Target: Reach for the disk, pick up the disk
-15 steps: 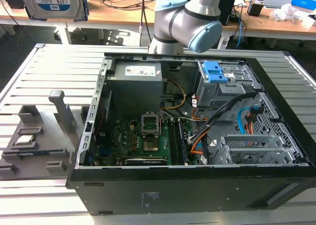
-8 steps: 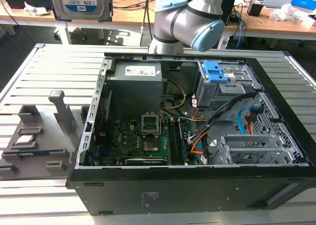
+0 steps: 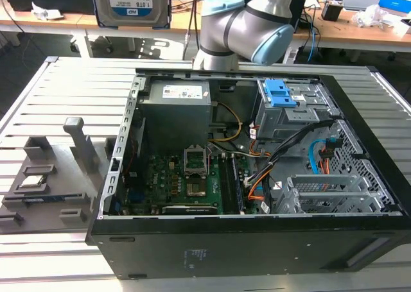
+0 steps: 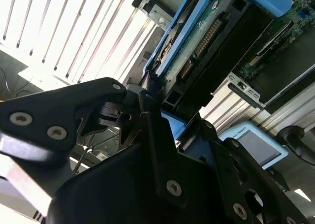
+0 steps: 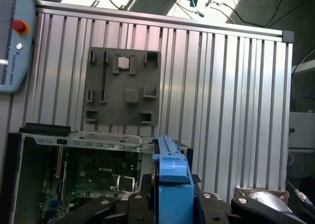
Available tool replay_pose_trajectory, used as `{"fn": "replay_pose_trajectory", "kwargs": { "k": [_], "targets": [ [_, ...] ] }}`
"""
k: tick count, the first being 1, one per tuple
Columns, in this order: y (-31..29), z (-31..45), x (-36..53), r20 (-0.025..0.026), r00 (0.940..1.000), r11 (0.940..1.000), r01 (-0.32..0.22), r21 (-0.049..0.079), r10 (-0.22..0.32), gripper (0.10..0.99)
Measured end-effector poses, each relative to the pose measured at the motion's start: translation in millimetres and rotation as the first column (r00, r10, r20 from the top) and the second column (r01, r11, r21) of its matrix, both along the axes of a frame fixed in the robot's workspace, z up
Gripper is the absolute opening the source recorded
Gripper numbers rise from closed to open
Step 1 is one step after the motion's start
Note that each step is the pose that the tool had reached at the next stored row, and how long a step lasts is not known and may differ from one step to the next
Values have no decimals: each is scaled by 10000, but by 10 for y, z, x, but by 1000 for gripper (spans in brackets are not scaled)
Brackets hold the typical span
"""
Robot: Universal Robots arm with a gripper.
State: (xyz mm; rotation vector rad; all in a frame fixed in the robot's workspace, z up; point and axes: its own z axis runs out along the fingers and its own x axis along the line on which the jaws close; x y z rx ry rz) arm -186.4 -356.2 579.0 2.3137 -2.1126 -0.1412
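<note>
Slatted table [image 5: 231,96] below; above the computer case [image 3: 244,247], the gripper [image 5: 173,197] clamps the disk [image 4: 197,42] by its blue-bracketed sides. It is likely rigid, hefty and shock-sensitive.

Enters at the top centre of the exterior view as a thick grey arm [image 3: 225,29], bent at a joint capped in pale blue. In both wrist views, clamps the gripper [image 4: 150,93] [image 5: 172,197] onto the disk [image 4: 194,42] [image 5: 171,160], black fingers [image 4: 156,135] pressed against its blue side bracket.

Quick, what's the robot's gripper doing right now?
Gripper: closed, holding the disk up in the air.
</note>
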Motion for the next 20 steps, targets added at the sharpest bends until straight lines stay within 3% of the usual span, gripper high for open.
{"fn": "replay_pose_trajectory", "kwargs": {
  "k": [2,4,10,14,20],
  "targets": [
    [2,0,94,-2,10000,10000,-5,-1,5,365],
    [3,0,243,-2,10000,10000,-18,0,18,365],
    [6,0,480,-7,10000,10000,-42,0,42,365],
    [11,0,712,-13,10000,10000,-63,0,63,365],
    [13,0,891,-17,10000,10000,-90,1,90,365]
  ]
}}
